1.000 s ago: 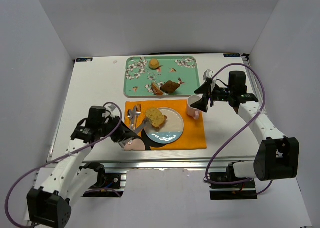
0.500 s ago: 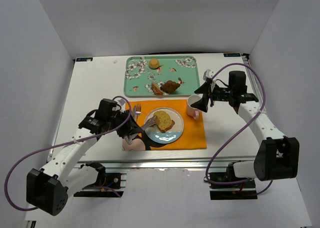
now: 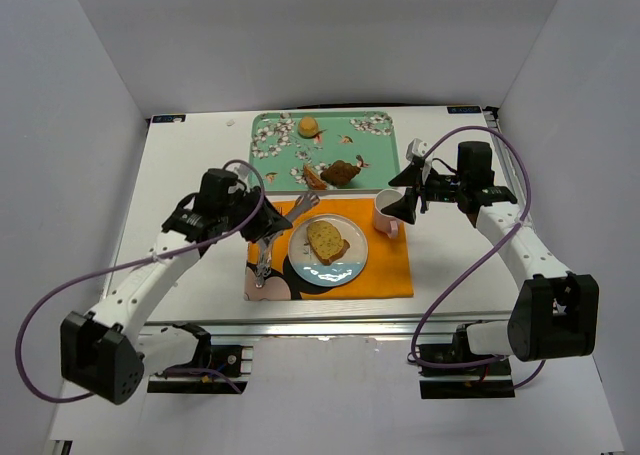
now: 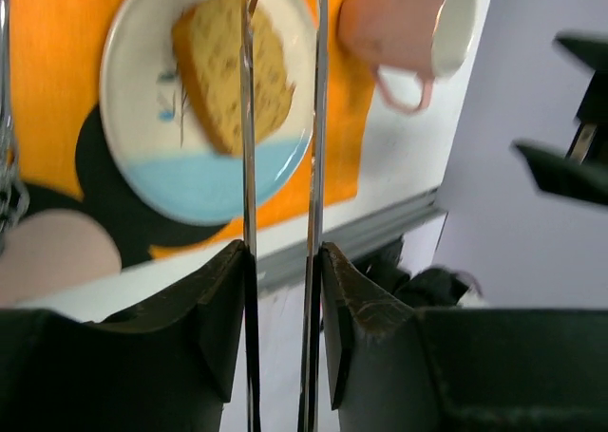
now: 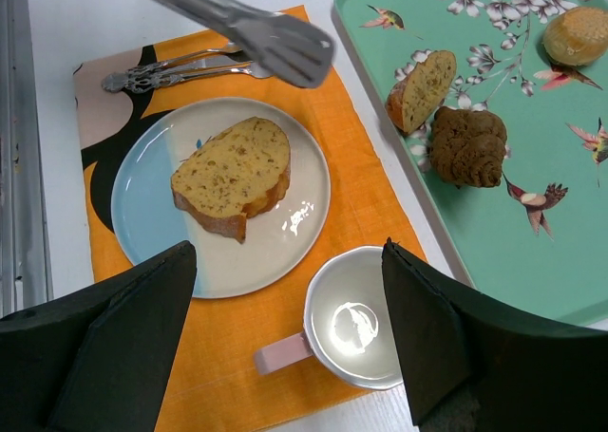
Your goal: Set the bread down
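Steel tongs point(image 3: 291, 215) are pinched in the left pincer point(image 3: 262, 225), its 2 fingers pressed against the arms. The arms stand a little apart with nothing between them. Their tips hang over the far edge of the orange placemat point(image 3: 390, 270), just short of the green tray point(image 3: 270, 165).

1 broad bread slice point(image 3: 327, 241) lies flat on the plate point(image 3: 330, 275). The smaller slice point(image 3: 314, 178) is on the tray at its near rim, just beside a brown pastry point(image 3: 343, 172). It lies just beyond the tong tips, away from the robot. Its long axis looks slanted across the tongs' line, which should suit a grip across its narrow width.

The right pincer point(image 5: 288, 250) is spread wide above a pink cup point(image 3: 387, 213), farther from that slice, so the left arm is nearer.
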You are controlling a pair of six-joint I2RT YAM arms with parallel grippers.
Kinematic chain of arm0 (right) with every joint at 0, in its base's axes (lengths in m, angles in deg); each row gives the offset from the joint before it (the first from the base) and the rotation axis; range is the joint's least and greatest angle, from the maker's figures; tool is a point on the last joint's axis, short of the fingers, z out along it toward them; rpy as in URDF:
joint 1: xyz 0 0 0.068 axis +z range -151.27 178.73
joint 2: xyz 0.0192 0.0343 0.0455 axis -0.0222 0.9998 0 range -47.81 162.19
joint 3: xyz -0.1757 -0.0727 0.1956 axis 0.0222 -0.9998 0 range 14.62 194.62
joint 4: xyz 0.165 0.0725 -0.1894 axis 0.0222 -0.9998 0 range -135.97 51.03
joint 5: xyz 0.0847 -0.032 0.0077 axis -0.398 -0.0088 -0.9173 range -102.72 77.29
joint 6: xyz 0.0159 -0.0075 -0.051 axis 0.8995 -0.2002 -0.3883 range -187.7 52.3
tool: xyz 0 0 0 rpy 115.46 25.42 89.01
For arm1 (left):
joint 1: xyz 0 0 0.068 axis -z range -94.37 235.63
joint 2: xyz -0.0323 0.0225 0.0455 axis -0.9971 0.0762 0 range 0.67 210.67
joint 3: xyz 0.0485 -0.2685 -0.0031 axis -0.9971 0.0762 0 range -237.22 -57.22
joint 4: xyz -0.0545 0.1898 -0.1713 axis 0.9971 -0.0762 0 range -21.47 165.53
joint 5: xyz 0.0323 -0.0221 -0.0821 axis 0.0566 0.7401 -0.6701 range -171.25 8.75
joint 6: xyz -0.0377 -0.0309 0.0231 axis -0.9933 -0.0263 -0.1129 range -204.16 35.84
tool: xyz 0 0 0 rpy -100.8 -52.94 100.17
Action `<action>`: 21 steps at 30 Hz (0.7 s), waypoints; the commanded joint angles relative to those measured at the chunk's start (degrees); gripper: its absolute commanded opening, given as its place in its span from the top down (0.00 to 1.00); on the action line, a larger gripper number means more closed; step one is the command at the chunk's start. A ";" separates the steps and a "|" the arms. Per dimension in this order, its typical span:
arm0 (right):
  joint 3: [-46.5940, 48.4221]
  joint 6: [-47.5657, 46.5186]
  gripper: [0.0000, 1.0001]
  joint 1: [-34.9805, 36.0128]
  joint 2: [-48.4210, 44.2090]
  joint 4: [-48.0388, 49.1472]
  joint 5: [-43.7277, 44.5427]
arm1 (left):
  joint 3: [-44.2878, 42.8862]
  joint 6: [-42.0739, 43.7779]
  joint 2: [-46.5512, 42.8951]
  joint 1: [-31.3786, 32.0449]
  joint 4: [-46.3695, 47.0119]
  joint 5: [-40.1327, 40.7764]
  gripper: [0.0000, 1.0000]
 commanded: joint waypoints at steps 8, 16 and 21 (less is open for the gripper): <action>-2.13 -0.08 0.17 -0.21 -3.69 1.73 -0.80 | -15.03 -3.73 21.54 -1.76 0.72 5.82 0.57; -5.11 -0.16 0.17 -0.21 -5.45 2.87 -0.10 | -21.82 -6.01 25.18 -1.94 2.01 4.51 0.56; -5.29 -0.34 0.17 -0.30 -5.37 3.13 -0.19 | -21.73 -6.71 23.95 -1.94 1.48 4.51 0.55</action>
